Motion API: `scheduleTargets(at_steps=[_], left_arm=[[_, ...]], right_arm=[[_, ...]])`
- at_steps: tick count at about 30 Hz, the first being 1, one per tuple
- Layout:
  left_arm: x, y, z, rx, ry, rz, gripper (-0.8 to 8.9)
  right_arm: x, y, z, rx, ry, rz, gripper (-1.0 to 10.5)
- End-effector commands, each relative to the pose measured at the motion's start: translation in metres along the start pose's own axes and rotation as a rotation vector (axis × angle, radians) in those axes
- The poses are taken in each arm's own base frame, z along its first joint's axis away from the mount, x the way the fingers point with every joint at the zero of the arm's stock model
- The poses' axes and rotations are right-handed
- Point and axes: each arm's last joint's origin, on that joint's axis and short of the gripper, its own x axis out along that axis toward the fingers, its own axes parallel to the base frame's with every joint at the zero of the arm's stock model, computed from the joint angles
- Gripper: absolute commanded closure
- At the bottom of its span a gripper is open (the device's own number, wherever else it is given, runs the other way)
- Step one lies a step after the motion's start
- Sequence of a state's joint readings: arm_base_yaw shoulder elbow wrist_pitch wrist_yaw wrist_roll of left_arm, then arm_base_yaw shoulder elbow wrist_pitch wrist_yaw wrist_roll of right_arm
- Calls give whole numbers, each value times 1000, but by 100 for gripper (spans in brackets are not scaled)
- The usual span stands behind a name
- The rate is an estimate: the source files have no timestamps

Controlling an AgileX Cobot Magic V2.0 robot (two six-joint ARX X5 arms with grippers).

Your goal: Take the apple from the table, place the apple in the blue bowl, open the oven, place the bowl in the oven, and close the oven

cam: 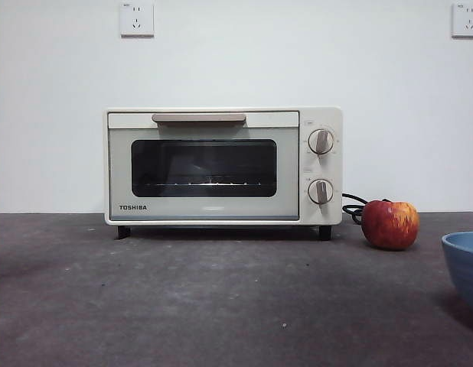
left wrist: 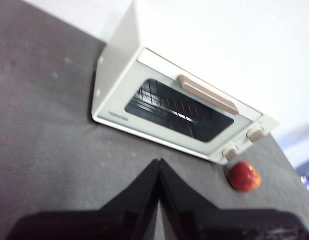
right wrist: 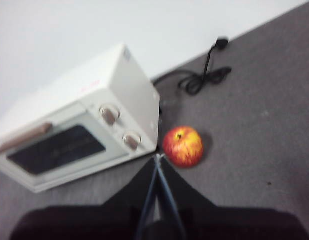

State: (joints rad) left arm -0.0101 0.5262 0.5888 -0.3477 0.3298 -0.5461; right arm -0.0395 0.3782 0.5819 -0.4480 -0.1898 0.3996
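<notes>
From the front we see the oven (cam: 223, 166) standing shut on the table (cam: 183, 298), its beige handle (cam: 198, 118) across the top of the dark glass door, the apple (cam: 389, 225) on the table just beside the oven's knob side with the black cord (cam: 353, 208) coiled behind it, and the blue bowl (cam: 464, 266) cut by the picture's edge, nearer the camera and apart from the apple; no arm shows here, so nothing is started. We judge the main risks to be that the round apple rolls away or toward the cord if it is nudged off-centre, and that the bowl, near the table's side, gets pushed when the fruit is dropped in. In the left wrist view, the left gripper (left wrist: 159, 162) hangs above bare table in front of the oven door, its two jaws pressed together at the tips, holding and touching nothing; the apple lies well off to one side of it. In the right wrist view, which is blurred, the right gripper (right wrist: 157, 159) is still well away from the apple, high over the table, jaws likewise meeting at the tips and empty. We think these jaws must part before any descent, or they will strike the apple's top and knock it against the oven's side.
</notes>
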Motion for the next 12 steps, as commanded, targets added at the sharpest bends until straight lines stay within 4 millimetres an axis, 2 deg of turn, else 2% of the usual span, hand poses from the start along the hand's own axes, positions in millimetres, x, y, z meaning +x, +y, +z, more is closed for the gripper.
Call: scheduleTargets(at_steps=[1, 6, 12], left_arm=[[8, -8, 15, 77, 98, -17, 819], [28, -12, 32, 138, 275, 15, 818], [43, -6, 24, 150, 403, 41, 818]], right_arm=[[9, 8, 23, -123, 96, -21, 955], [43, 14, 52, -207, 345, -79, 948], [101, 8, 64, -224, 549, -73, 945]])
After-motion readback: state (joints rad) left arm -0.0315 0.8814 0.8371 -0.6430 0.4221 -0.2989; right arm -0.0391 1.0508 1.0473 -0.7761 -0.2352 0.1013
